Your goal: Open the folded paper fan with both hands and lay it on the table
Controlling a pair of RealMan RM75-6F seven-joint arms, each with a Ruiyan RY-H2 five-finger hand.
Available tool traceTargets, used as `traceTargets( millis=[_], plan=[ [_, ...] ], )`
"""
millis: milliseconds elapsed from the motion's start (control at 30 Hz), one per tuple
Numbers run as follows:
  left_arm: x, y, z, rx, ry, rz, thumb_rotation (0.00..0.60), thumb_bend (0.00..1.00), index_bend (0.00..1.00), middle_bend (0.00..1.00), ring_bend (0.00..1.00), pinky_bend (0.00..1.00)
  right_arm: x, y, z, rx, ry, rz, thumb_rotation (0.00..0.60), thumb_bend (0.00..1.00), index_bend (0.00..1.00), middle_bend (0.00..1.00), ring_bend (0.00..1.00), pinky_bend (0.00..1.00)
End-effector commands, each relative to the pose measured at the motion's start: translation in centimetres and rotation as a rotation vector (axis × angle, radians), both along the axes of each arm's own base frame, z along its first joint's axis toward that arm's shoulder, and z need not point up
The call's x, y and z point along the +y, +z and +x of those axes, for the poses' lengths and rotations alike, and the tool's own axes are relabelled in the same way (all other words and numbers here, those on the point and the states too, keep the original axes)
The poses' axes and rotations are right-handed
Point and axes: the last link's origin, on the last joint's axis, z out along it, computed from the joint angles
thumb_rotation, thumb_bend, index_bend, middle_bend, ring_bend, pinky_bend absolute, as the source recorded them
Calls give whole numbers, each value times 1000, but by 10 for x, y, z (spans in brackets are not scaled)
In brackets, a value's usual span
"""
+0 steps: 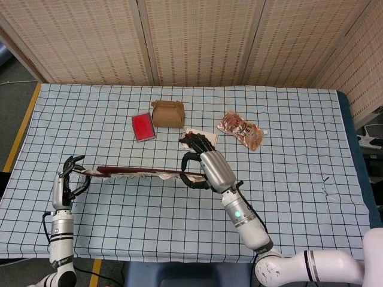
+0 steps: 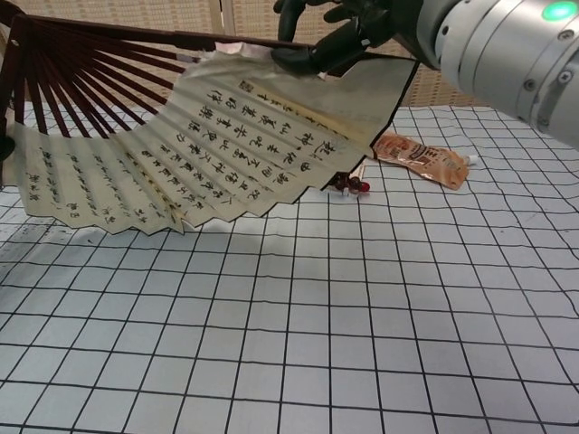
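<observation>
The paper fan [image 2: 208, 149] hangs spread above the table, cream paper with black calligraphy on dark red ribs. From the head view the fan [image 1: 140, 173] shows edge-on as a thin dark red line. My right hand [image 1: 206, 165] grips the outermost rib at the fan's right end; in the chest view the right hand [image 2: 348, 32] closes on that top rib. My left hand [image 1: 67, 179] holds the other outermost rib at the left, fingers curled around it. The chest view shows the ribs meeting at the pivot in the upper left corner; the left hand is cut off at the left edge.
A brown paper box [image 1: 167, 113] and a red card [image 1: 142, 126] lie behind the fan. A tray of dark grapes [image 2: 348, 185] and an orange snack packet [image 1: 240, 130] sit behind my right hand. The checked tablecloth [image 1: 299, 197] covers the table.
</observation>
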Motion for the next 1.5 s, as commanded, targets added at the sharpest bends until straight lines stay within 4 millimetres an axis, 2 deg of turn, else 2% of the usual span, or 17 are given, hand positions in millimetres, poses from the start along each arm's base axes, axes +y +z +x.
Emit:
traceTargets(
  millis=[33, 233, 333, 400, 733, 933, 1133, 1233, 1300, 1367, 1400, 1467, 1500],
  plan=[
    [-2, -1, 1, 15, -16, 3, 600, 474, 599, 188, 15, 86, 4, 1, -8, 1, 6, 0, 600, 547, 714, 139, 0, 55],
    [-10, 0, 9, 15, -60, 6, 600, 475, 468, 162, 5, 86, 14, -2, -17, 25, 26, 32, 600, 548, 708, 139, 0, 56],
    [-20, 1, 13, 47, -101, 18, 600, 474, 378, 145, 0, 86, 25, -3, -23, 54, 47, 44, 600, 547, 708, 139, 0, 57],
    [-26, 0, 13, 88, -126, 26, 600, 474, 354, 134, 0, 86, 32, -3, -28, 72, 62, 44, 600, 547, 708, 139, 0, 57],
    [-49, -30, -3, 320, -208, 12, 600, 474, 157, 67, 0, 84, 72, -5, -69, 236, 136, 43, 600, 547, 703, 139, 0, 57],
    [-53, -45, -6, 409, -263, 0, 600, 475, 29, 47, 0, 83, 80, -8, -76, 286, 191, -12, 600, 547, 699, 139, 0, 57],
    [-56, -54, -19, 525, -292, -33, 600, 474, 0, 4, 0, 83, 86, -10, -82, 371, 243, -64, 600, 547, 679, 139, 0, 57],
    [-57, -56, -29, 539, -271, -49, 600, 476, 0, 0, 0, 83, 91, -14, -94, 441, 251, -67, 600, 547, 651, 141, 0, 57],
    [-57, -56, -34, 538, -262, -55, 600, 476, 0, 0, 0, 83, 93, -17, -104, 496, 251, -62, 600, 547, 617, 141, 0, 57],
    [-59, -55, -38, 558, -266, -67, 600, 476, 0, 0, 0, 83, 96, -22, -117, 554, 244, -47, 600, 548, 533, 136, 0, 57],
    [-60, -55, -40, 573, -271, -74, 600, 475, 0, 0, 0, 82, 96, -23, -122, 576, 237, -40, 600, 547, 440, 127, 0, 56],
    [-60, -54, -41, 578, -273, -77, 600, 475, 0, 0, 0, 82, 96, -24, -124, 583, 234, -37, 600, 546, 328, 106, 0, 50],
    [-60, -54, -42, 582, -274, -79, 600, 476, 0, 0, 0, 82, 96, -24, -125, 590, 231, -35, 600, 543, 225, 79, 0, 40]
  ],
)
